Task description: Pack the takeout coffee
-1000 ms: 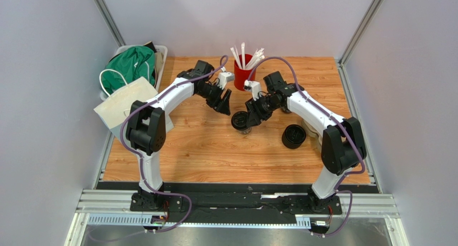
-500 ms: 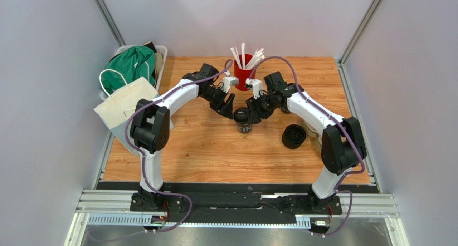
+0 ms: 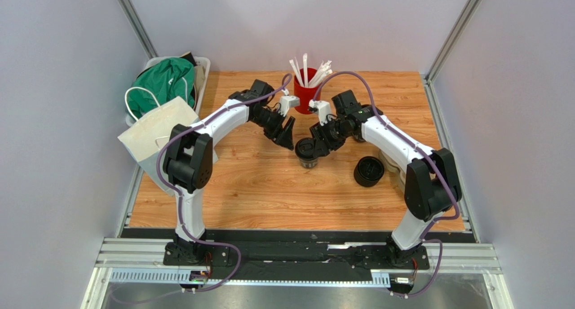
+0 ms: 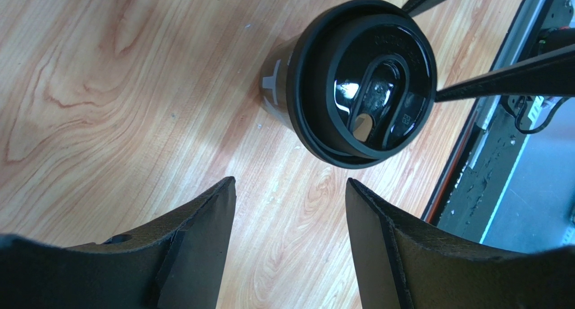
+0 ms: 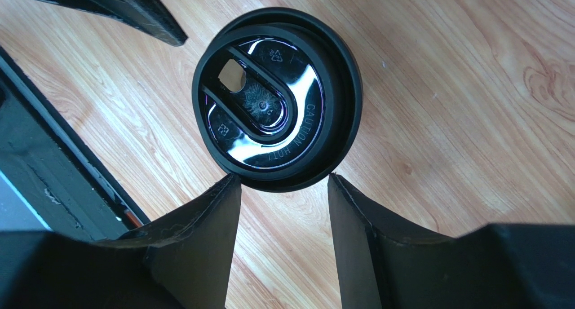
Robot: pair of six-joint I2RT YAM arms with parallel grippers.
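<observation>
Just arm-side of the red cup (image 3: 305, 97) holding white straws (image 3: 305, 62), a lidded black cup (image 3: 307, 152) stands on the table (image 3: 256, 181). The left tool (image 4: 290, 182) and right tool (image 5: 283, 178), both spread apart, flank it without clamping it.

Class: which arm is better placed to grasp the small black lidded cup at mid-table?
Probably right: the right gripper is open with the small black lidded cup centred at its fingertips; the left gripper, also open, sits farther back, cup off-centre.

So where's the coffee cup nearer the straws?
Top view: the coffee cup is mid-table between the left pincer and right pincer, in front of the red cup.
</observation>
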